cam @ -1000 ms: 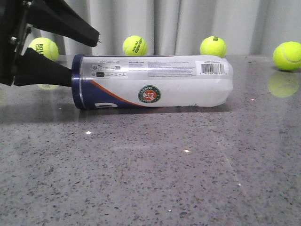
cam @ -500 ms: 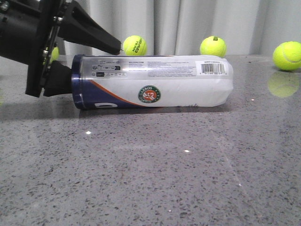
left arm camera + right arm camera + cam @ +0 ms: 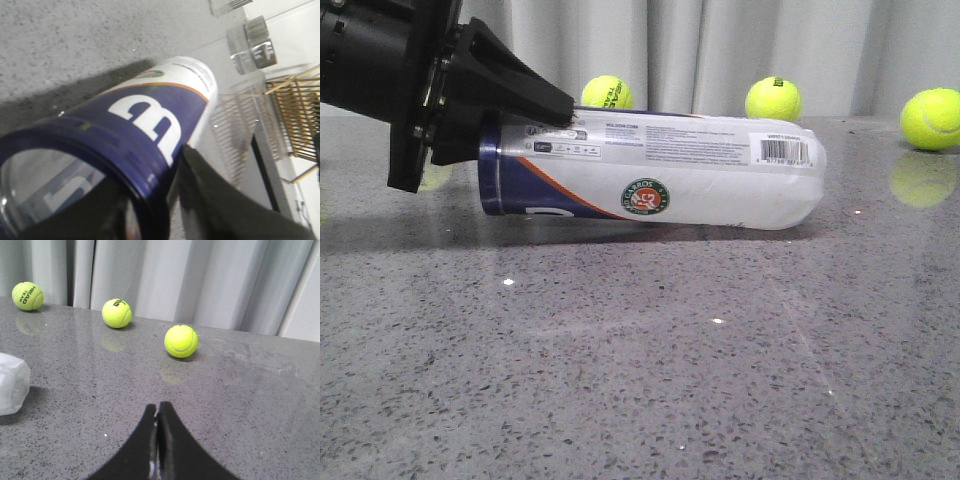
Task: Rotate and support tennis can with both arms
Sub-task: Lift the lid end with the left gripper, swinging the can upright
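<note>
Early stage: black wedge-fingered left gripper (image 3: pixel 535 125) clamps the navy rim of the long translucent white tennis can (image 3: pixel 660 175) mid-frame, barely tilted on grey table (image 3: pixel 640 380); right gripper (image 3: pixel 158 412) closed, empty, support pending.

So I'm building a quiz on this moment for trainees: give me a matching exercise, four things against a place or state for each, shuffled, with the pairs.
Things:
1. tennis can
2. left end effector
3. right end effector
4. tennis ball with a curved seam facing the camera

States:
A. shut, holding nothing, over bare tabletop
B. clamped on the navy rim, one finger inside the opening
C. resting alone on the table by the curtain
D. navy end lifted, the far end on the table

Pairs: 1-D, 2-B, 3-A, 4-C
</note>
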Controlling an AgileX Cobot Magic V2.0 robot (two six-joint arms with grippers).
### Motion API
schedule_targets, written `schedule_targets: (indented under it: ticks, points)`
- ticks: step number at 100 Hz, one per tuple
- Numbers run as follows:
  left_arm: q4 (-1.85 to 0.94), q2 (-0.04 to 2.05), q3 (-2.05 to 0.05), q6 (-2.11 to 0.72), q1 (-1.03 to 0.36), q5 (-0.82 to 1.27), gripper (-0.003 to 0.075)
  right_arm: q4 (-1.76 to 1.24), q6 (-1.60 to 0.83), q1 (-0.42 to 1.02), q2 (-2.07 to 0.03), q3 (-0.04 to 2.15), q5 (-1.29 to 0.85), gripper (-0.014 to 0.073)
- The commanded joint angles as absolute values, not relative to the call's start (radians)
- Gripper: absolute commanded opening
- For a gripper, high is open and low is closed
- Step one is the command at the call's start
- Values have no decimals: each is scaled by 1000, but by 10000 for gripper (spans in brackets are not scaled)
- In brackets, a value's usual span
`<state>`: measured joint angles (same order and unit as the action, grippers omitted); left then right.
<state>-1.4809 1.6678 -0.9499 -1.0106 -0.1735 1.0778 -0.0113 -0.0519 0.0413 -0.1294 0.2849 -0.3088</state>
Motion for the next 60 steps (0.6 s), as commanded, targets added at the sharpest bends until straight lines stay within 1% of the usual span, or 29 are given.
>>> schedule_targets:
  ticks: [1, 4, 7, 21, 35, 45, 60]
  points:
    - [-1540, 1630, -978, -1017, -182, 1129, 34, 0, -58, 38, -141, 311, -223, -69]
    - [-1540, 1630, -978, -1017, -182, 1129, -2, 0, -58, 38, -141, 311, -223, -69]
    - [-1540, 1630, -978, -1017, -182, 1129, -19, 0, -58, 38, -141, 311, -223, -69]
    - [-1540, 1630, -978, -1019, -182, 1134, -20, 0, -58, 38, -141, 311, -223, -69]
    - [-1540, 1630, -991, -1045, -182, 1197, -20, 0, -58, 38, -141, 311, -223, -69]
    - [-1536, 1622, -1038, -1046, -182, 1250, -20, 0, -58, 38, -141, 311, -223, -69]
    - [-1486, 1573, -1147, -1004, -182, 1246, -20, 0, -58, 38, -141, 311, -223, -69]
